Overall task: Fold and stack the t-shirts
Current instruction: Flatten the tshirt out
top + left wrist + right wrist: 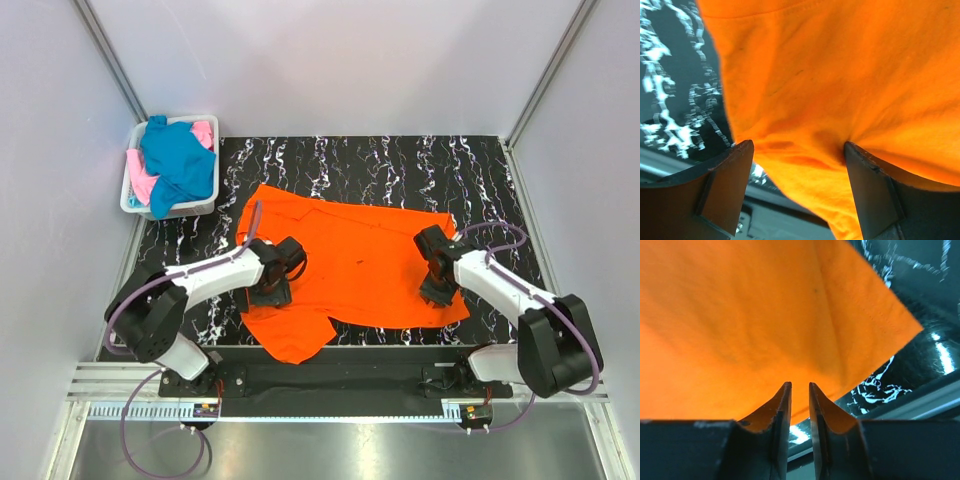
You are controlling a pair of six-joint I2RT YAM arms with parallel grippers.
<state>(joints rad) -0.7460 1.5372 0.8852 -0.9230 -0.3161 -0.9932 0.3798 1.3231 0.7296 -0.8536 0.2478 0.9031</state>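
Note:
A bright orange t-shirt lies spread flat on the black marbled table, one sleeve reaching the front edge. My left gripper stands over its left side, jaws wide open, one fingertip on the cloth and the other past the cloth's edge. My right gripper is at the shirt's lower right edge. Its jaws stand close together with a thin gap, tips on the cloth, nothing bunched between them. A teal-blue t-shirt and a pink t-shirt lie crumpled in the basket.
The white plastic basket sits at the table's back left corner. Grey walls close in the left, right and back sides. A metal rail runs along the front edge by the arm bases.

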